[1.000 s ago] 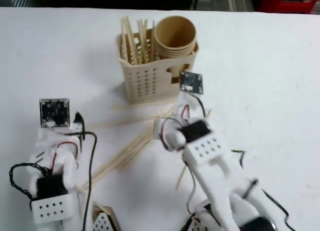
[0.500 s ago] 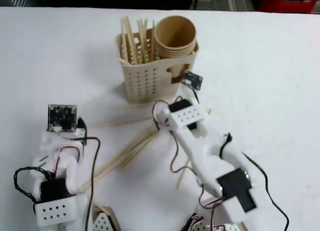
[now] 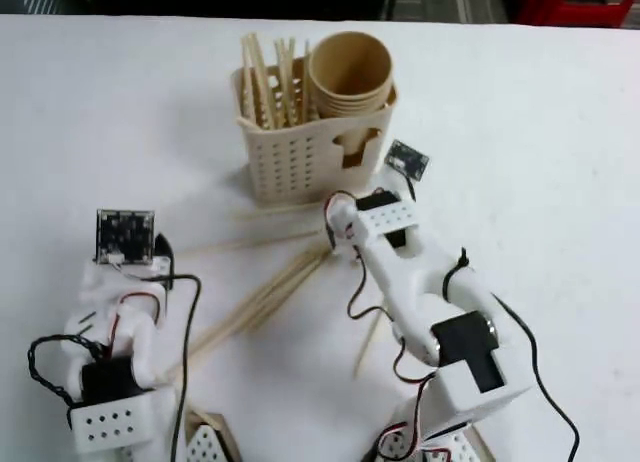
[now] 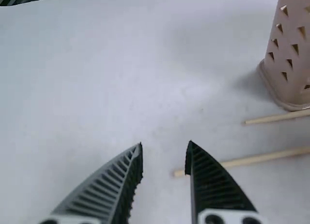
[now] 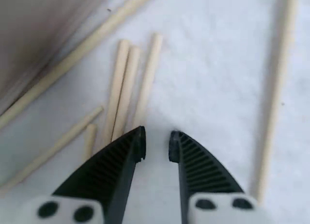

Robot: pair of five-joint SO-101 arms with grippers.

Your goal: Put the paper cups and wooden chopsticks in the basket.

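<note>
The right hand (image 5: pixel 156 132) hangs low over the desk (image 3: pixel 520 132), jaws a little apart and empty. It sits just short of three chopstick ends (image 5: pixel 128 83), likely lined up to pinch them; whether a tip touches one is hard to tell. The left hand (image 4: pixel 164 144) is released too, beside the end of another stick (image 4: pixel 252 159). The loose chopsticks (image 3: pixel 270 297) are thin, pale wooden rods fanned between the arms. The basket (image 3: pixel 300 167) stands upright beyond them, holding nested paper cups (image 3: pixel 350 72) beside upright sticks (image 3: pixel 268 82).
</note>
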